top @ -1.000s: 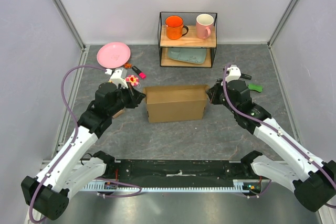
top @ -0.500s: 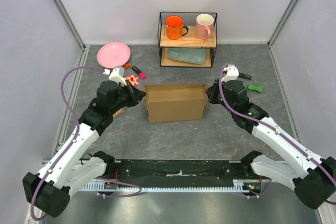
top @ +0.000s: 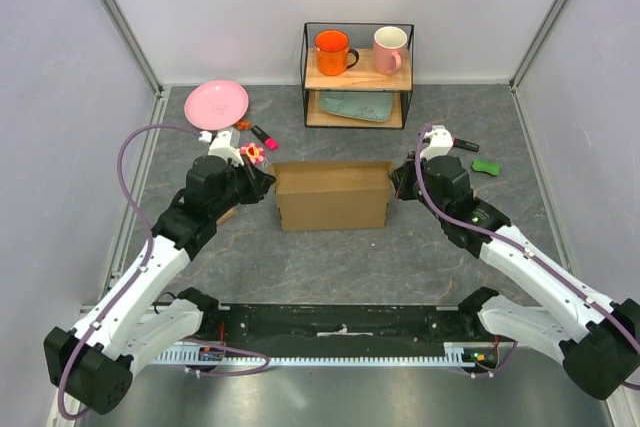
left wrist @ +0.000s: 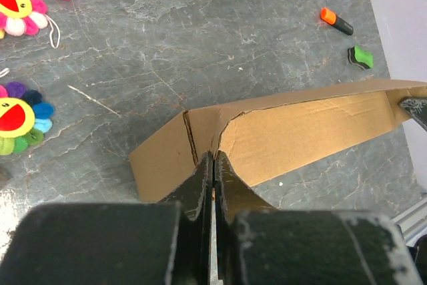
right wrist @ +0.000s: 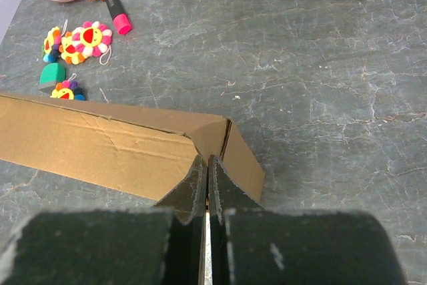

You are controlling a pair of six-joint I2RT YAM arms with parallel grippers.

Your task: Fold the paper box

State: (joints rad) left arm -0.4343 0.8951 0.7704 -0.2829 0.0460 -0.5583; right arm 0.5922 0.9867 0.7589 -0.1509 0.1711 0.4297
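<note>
L gripper pinches left end of paper box; R gripper pinches right end. Step: prob. squaring walls. Next: fold end flaps inward w/o crushing.

No lettering for us to read in any view.
We sweep the paper box and get plain brown cardboard with creases only. Up at eleven o'clock the pink plate shows a faint mark in the right wrist view, too small for us to make out. At twelve o'clock the orange mug and the pink mug on the shelf turn plain sides to us.
</note>
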